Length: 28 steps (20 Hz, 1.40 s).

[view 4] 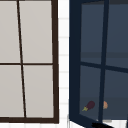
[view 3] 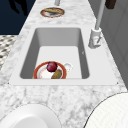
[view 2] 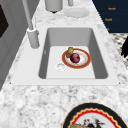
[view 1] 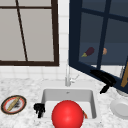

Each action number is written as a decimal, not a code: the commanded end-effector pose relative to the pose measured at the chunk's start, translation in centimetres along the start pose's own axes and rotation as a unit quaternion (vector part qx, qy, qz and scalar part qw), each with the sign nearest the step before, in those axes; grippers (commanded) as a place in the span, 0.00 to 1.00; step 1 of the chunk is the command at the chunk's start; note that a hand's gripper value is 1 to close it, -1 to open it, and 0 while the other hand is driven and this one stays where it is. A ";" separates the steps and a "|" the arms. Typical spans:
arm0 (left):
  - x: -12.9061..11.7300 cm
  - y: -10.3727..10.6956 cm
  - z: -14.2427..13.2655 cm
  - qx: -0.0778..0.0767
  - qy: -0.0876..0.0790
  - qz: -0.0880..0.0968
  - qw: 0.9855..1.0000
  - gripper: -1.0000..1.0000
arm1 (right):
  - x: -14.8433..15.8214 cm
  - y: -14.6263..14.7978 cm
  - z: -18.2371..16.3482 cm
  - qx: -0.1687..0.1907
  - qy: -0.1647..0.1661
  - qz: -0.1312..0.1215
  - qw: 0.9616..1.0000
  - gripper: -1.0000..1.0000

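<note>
We see the right hand point(view 1: 103, 78) up at the lower edge of the open cabinet door point(view 1: 100, 37), dark blue with glass panes, right of the faucet point(view 1: 67, 75). Its fingers lie along the door's bottom rail, thumb hanging below; looks wrapped on the rail, though we can't tell how tightly. Upper view catches the same hand point(view 4: 100, 124) at the door's bottom edge.

Behind the glass we see an eggplant point(view 1: 88, 52) lying tilted on the cabinet shelf, with a small orange item point(view 1: 105, 51) just beside it, half hidden by the door's middle bar.

Left hand point(view 1: 39, 109) hangs in the air at the sink's left front corner, fingers curled down, holding nothing.

Sink point(view 2: 100, 57) holds a red-rimmed plate point(view 2: 85, 61) with a dark red fruit point(view 2: 75, 57) and a brownish piece point(view 2: 70, 50) on it, next to the drain. A big red ball point(view 1: 67, 114) sits in front of the sink in the front view.

On the desk point(view 1: 27, 86): a decorated plate point(view 1: 13, 104) at left, a white plate point(view 1: 120, 108) at right.
</note>
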 end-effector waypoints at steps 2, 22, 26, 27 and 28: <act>0.0 0.0 0.0 0.000 0.000 0.000 1.000 0.50 | -4.1 -1.4 0.4 -0.009 -0.012 -0.001 1.000 0.00; 0.0 0.0 0.0 0.000 0.000 0.000 1.000 0.50 | -15.9 -7.9 -0.6 0.007 -0.129 -0.077 0.989 0.00; 0.0 0.0 0.0 0.000 0.000 0.000 1.000 0.50 | -18.8 -6.9 -0.8 0.027 -0.162 -0.077 0.984 0.00; 0.0 0.0 0.0 0.000 0.000 0.000 1.000 0.50 | -19.5 -6.8 -1.1 0.029 -0.169 -0.077 0.982 0.00; 0.0 0.0 0.0 0.000 0.000 0.000 1.000 0.50 | -20.0 -6.7 -1.2 0.032 -0.177 -0.077 0.981 0.00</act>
